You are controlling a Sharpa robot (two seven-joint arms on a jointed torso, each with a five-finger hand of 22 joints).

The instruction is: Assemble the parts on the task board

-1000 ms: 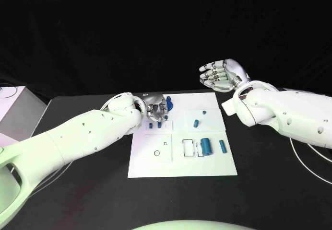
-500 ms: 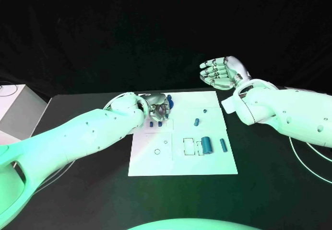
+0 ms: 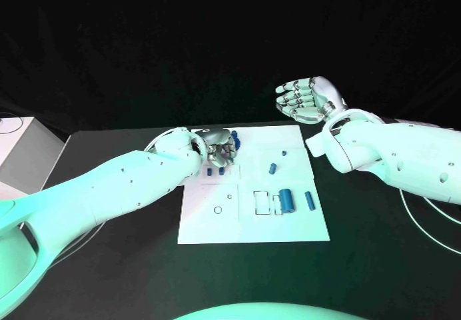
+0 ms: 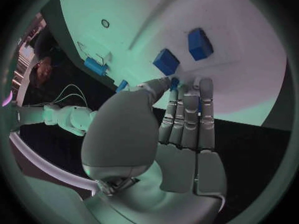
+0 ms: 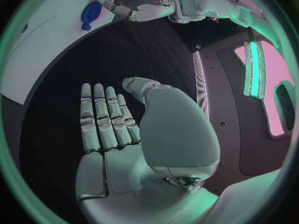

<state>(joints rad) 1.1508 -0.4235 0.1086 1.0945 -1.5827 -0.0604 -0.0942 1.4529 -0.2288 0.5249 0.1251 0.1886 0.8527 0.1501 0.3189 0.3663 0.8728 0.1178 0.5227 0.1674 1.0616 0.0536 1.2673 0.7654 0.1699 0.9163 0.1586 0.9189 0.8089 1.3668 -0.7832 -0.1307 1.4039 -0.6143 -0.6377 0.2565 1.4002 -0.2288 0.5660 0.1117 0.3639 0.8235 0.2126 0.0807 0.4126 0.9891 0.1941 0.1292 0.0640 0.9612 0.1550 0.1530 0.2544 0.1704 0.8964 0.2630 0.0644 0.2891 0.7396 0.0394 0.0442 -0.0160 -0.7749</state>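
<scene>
The left hand (image 3: 220, 153) stays low over the far-left part of the task board (image 3: 252, 230), its fingers (image 4: 187, 112) part open around a small blue part (image 4: 175, 82), as a second ago. The right hand (image 3: 304, 100) stays raised beyond the board, fingers apart and holding nothing.

Left hand (image 3: 220, 152) creeps slightly right and down near the far edge of the task board (image 3: 252, 232), now over the blue parts (image 3: 219, 171) there. Right hand (image 3: 306, 100) stays at the same height off the table.
</scene>
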